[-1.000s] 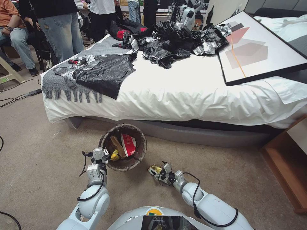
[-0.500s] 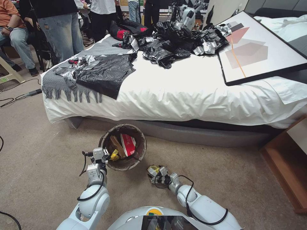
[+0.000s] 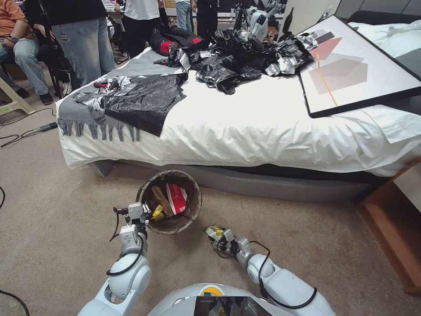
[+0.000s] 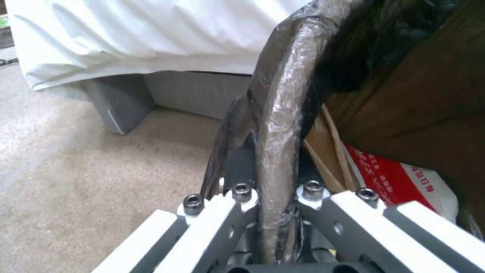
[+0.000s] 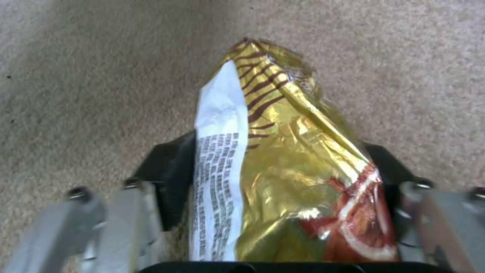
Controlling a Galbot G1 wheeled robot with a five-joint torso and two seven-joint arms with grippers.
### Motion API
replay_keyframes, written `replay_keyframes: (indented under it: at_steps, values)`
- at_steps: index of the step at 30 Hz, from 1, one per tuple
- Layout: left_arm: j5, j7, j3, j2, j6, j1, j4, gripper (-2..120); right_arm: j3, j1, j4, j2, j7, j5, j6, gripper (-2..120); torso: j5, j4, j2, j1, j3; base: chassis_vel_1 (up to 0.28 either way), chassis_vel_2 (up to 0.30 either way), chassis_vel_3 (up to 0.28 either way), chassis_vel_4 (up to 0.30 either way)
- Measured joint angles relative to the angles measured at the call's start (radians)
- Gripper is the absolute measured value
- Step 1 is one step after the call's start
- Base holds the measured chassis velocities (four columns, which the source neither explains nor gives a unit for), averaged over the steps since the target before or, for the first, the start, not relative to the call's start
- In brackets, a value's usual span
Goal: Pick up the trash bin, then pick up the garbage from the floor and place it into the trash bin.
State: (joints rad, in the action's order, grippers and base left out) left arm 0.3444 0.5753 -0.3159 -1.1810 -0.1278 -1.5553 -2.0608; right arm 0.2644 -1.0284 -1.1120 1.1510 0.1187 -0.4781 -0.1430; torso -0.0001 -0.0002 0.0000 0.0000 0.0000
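The left gripper (image 3: 141, 215) holds the trash bin (image 3: 170, 202) by the near-left part of its rim; in the left wrist view its fingers (image 4: 242, 189) are closed on the rim, one on each side, with the dark liner (image 4: 278, 125) pressed between them. The trash bin stands in front of the bed (image 3: 245, 118), near the robot. Inside it I can see a red paper cup (image 3: 176, 198), a brown paper bag (image 3: 160, 199) and a small yellow wrapper (image 3: 157, 213).

To the right of the bin, just beside it, the right gripper (image 3: 219, 235) is low over the floor (image 3: 52, 210). It is closing on a gold snack wrapper (image 3: 213, 231). In the right wrist view this wrapper (image 5: 283, 159) sits between the two fingers (image 5: 166, 182) and sticks out in front of them, with the carpet behind it. I cannot tell if the wrapper touches the carpet.

On the bed, black plastic sheets (image 3: 144, 103) lie on the left part, and a framed picture (image 3: 351, 66) on the right.
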Motion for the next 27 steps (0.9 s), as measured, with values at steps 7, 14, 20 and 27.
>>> replay_keyframes:
  at_steps: [7,14,20,27]
  values:
    - [0.000,0.001,0.001,0.002,0.000,0.002,0.000,0,-0.003,-0.006,-0.026,-0.003,-0.019,0.000,0.001,39,0.0001,0.0001,0.000,0.000,0.000,0.000,0.000,0.000,0.000]
    - [0.000,0.001,0.001,0.004,0.000,0.002,0.000,0,-0.005,-0.008,-0.051,-0.009,-0.031,-0.002,0.005,17,0.0000,0.0001,0.000,0.000,0.000,0.000,0.000,0.000,0.000]
    - [0.001,0.001,0.002,0.004,0.000,0.003,0.000,0,-0.006,-0.008,-0.072,-0.011,-0.049,-0.005,0.007,0,0.0001,0.0001,0.000,0.000,0.000,0.000,0.000,0.000,0.000]
    - [0.001,0.002,0.006,0.002,0.000,0.005,0.000,0,-0.012,-0.010,-0.097,-0.014,-0.071,-0.009,0.010,0,0.0000,0.0003,0.000,0.000,0.000,0.000,0.000,0.000,0.000]
